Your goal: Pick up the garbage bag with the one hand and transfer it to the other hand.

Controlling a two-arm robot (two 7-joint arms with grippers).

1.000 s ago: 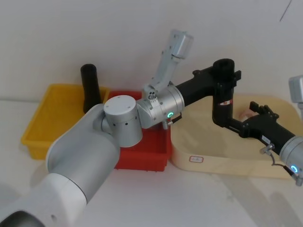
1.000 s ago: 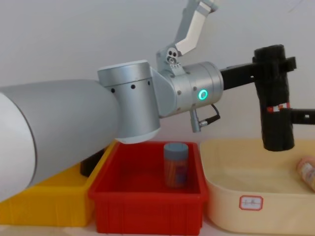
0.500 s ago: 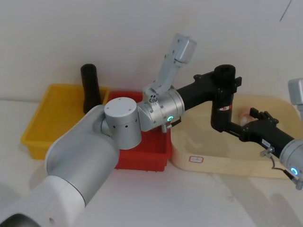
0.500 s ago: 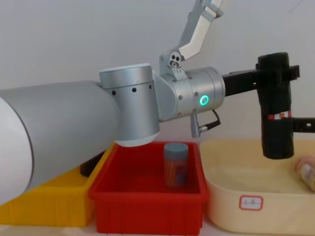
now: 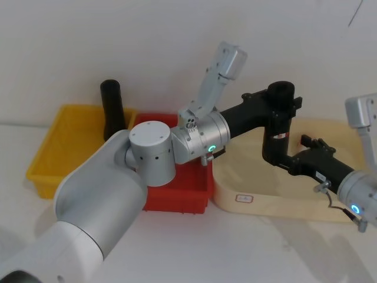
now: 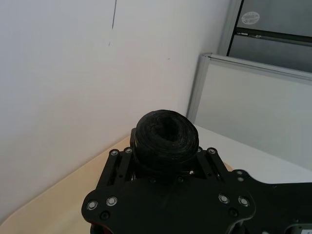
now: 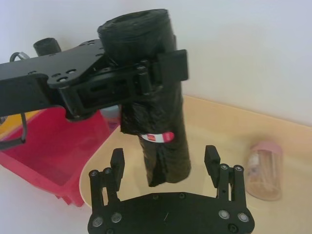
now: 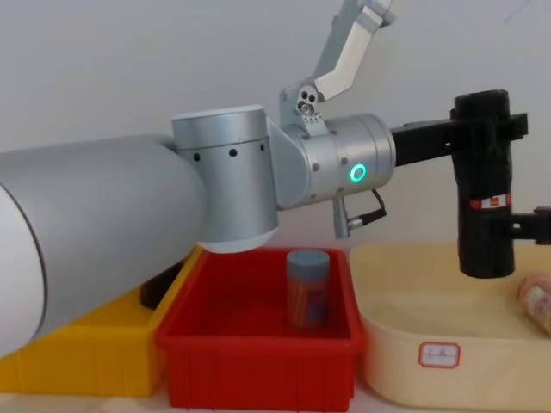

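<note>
so the garbage bag [image 8: 485, 185] is up in the air, standing upright over the beige tray [image 5: 277, 197], its red-and-white band a bit below the middle. The one hand [image 5: 284, 106], the left gripper on the arm with the green ring, has its fingers clamped around the top part of the roll, just under the upper end. The other hand [image 7: 165, 168], the right gripper on the blue-ring arm, is down at the roll's lower end with its fingers spread wide on either side, and from the right wrist view they aren't touching the roll. Inside the beige tray, off to the right of the bag, a pinkish container [image 7: 263, 170] lies on its side. Left of the tray is a red bin [image 8: 258, 344] with a blue-capped canister [image 8: 307, 288] standing in it, then a yellow bin [image 5: 70, 147] holding a plain black roll [image 5: 112, 109]
</note>
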